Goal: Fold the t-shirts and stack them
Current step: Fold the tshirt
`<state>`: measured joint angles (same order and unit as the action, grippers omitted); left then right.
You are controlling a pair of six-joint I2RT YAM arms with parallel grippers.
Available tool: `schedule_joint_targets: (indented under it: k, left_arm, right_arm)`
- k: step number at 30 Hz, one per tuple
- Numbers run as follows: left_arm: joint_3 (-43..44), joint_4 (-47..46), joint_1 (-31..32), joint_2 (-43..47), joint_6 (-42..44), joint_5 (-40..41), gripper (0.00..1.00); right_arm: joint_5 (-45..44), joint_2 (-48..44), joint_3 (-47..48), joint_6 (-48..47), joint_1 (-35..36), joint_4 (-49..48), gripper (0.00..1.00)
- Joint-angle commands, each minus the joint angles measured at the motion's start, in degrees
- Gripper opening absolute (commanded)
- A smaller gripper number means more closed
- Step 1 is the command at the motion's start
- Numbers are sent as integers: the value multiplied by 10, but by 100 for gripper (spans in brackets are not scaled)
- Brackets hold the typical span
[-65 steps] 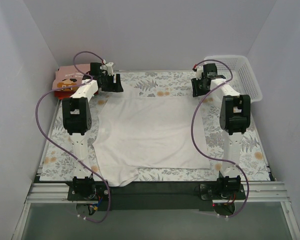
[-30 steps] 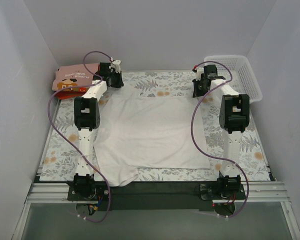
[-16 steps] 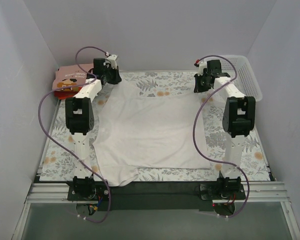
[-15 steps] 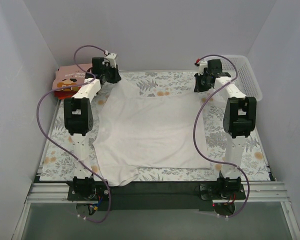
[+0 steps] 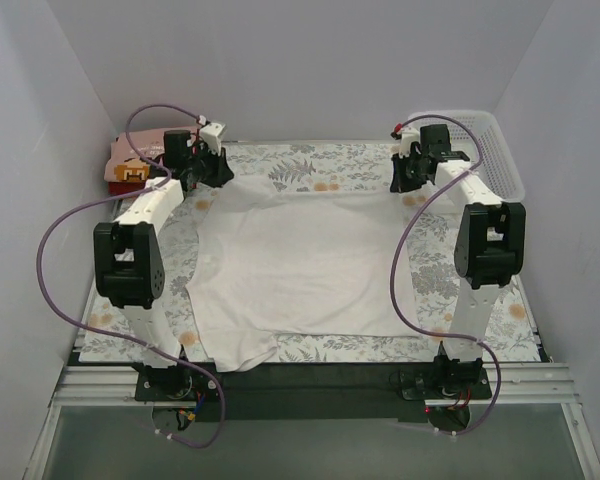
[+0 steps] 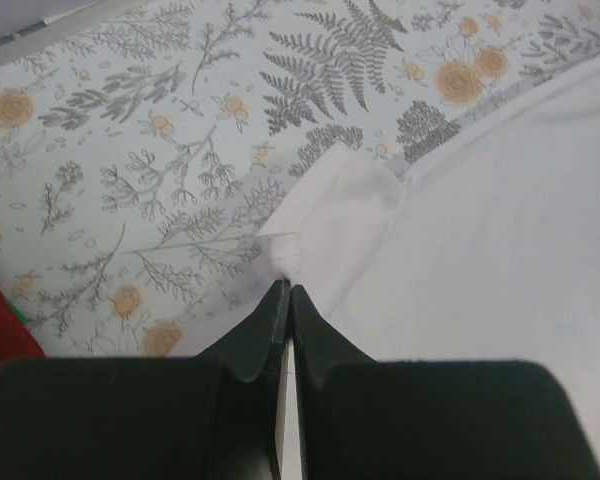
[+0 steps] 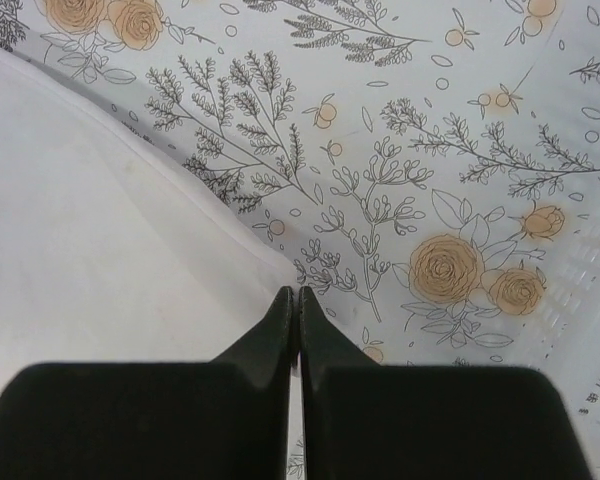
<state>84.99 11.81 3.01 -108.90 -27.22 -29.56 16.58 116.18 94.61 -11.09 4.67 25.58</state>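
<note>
Two pinches on the white t-shirt (image 5: 300, 265), spread flat on the bench (image 5: 330, 160): left fingers (image 6: 260, 335) closed on its far-left corner, right fingers (image 7: 270, 335) closed on its far-right corner. Reads as the start of the first fold. Likely calls for lifting both corners evenly and carrying them toward the near hem. Cannot judge the depth of the right-hand bite. Folded pink and red shirts (image 5: 125, 170) at far left, partly hidden behind the left arm.
</note>
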Motion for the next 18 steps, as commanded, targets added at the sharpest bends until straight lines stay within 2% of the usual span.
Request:
schedule_joint_targets:
  k: [1,8,18]
  left_arm:
    - [-55,1,-8,98,30,-23,0]
    - [-176,12,-8,197,62,-25,0]
    - [-293,64,-8,294,114,-20,0]
  right_arm:
    - [16,-55,-24,-19,-5,-1,1]
    - [19,-111,-86,-38,-8,1,1]
    - [11,-145,-185,-77,-12,1,1]
